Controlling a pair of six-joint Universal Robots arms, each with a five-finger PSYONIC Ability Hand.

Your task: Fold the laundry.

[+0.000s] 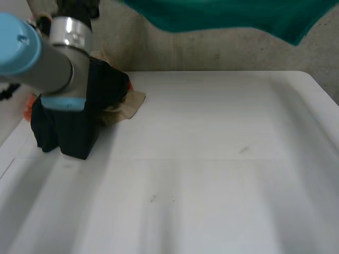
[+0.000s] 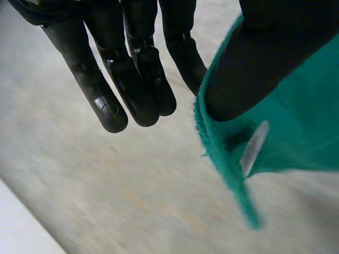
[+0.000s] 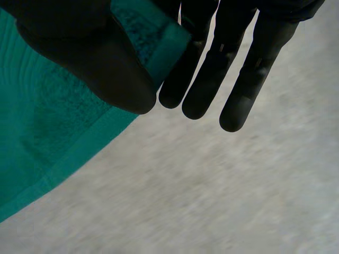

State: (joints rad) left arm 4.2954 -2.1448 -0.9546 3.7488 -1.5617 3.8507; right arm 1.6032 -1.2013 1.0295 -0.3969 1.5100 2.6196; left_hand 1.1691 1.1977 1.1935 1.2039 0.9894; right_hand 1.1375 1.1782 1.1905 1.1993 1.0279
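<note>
At the left hand's (image 2: 132, 79) fingertips you have the green towel (image 2: 296, 121) by its edge. The thumb (image 2: 249, 69) presses onto the hem just by the small white label (image 2: 253, 148), and the towel's edge curls round the thumb's tip. The fingers (image 2: 108, 100) lie straight and close together beside it. I judge that a light pinch rather than a full grip, enough to carry the cloth without bunching it.

The right hand (image 3: 212, 79) mirrors this. Its thumb sits on top of the towel's hem and its straight fingers lie behind, so the band of hem is nipped between them while the rest of the cloth falls away beside the palm.

Further out, the head view shows the towel stretched wide across the far side, lifted above the back edge of the worktop (image 1: 212, 159) and apart from it. Holding it by two points on one edge looks meant to let it hang flat, ready to be laid down smooth on the broad white middle.

Under the left arm (image 1: 53, 58), at the worktop's left side, sits a heap of dark cloth (image 1: 69, 127) with a tan piece (image 1: 127, 106) touching it. It is well apart from the towel, probably parked there to leave you folding room.
</note>
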